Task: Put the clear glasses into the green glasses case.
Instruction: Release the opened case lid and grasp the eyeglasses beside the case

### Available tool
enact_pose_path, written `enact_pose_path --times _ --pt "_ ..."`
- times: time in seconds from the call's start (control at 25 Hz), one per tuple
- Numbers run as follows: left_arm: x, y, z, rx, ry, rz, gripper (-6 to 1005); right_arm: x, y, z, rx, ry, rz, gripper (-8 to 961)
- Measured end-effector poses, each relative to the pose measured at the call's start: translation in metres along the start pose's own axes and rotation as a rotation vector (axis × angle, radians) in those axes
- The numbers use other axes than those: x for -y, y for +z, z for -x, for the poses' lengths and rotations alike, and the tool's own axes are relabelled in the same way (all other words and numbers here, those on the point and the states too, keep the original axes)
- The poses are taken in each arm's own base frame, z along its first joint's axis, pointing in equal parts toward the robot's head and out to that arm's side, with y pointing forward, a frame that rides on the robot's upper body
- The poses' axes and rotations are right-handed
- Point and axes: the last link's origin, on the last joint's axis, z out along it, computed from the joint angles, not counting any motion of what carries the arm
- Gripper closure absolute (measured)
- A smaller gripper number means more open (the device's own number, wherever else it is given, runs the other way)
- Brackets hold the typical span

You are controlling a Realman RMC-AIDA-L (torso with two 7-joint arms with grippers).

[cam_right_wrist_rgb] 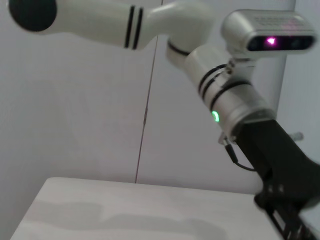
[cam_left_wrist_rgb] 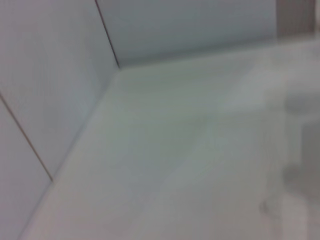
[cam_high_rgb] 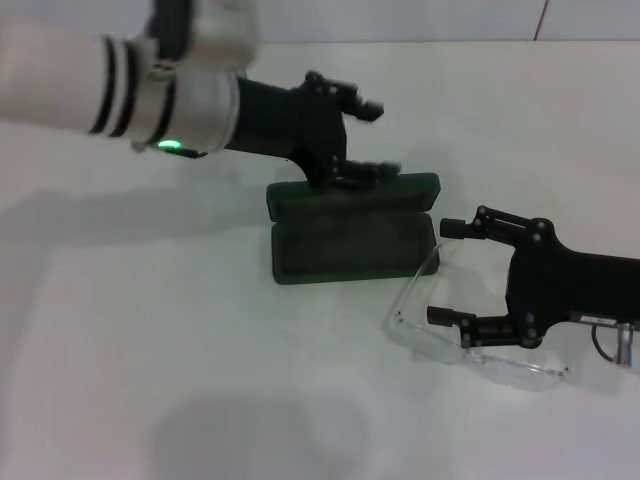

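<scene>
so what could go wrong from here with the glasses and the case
1. The right gripper is open well above the glasses, which lie on the table. A grip far off centre could let the clear frame swing or slip when lifted.
2. The case lies open with the left gripper well above its lid. If that hold slips, the lid could drop or the case slide.
3. One temple reaches toward the case's corner and may catch its rim.

Even bright light; soft shadows on table (cam_high_rgb: 150, 330); left wrist view blurred; left arm (cam_high_rgb: 120, 80) motion-smeared.
</scene>
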Motion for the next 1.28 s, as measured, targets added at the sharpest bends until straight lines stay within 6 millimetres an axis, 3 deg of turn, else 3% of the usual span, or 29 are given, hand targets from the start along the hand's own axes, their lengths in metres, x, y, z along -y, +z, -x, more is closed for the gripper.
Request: enact_pose_path --times 0.08,0.2,0.28,0.32,0.56,0.76,1.0,1.28 --pt "-0.007 -0.010 0.006 -0.123 -0.042 -0.040 414 0.003 0.002 0.002 0.002 0.003 0.004 95" --pt "-0.030 -0.032 0.030 -0.351 -0.124 -0.157 363 0.012 0.003 0.011 -0.008 0.025 0.025 95" --pt "-0.038 -0.038 0.039 -0.408 -0.149 -0.199 340 0.019 -0.001 0.020 -0.037 0.052 0.047 95" --pt "-0.062 -0.049 0.065 -0.508 -0.214 -0.296 328 0.023 -0.003 0.026 -0.064 0.062 0.061 95" --pt "-0.103 -0.060 0.107 -0.605 -0.319 -0.430 316 0.049 -0.009 0.073 -0.416 0.219 0.110 95" --pt "-0.112 -0.058 0.117 -0.621 -0.323 -0.474 317 0.048 0.007 0.108 -0.691 0.275 0.213 95" --pt "-0.113 -0.054 0.121 -0.603 -0.340 -0.466 317 0.030 0.037 0.099 -0.931 0.291 0.293 97" --pt "-0.114 -0.054 0.123 -0.594 -0.339 -0.466 318 0.019 0.057 0.078 -1.036 0.265 0.265 145"
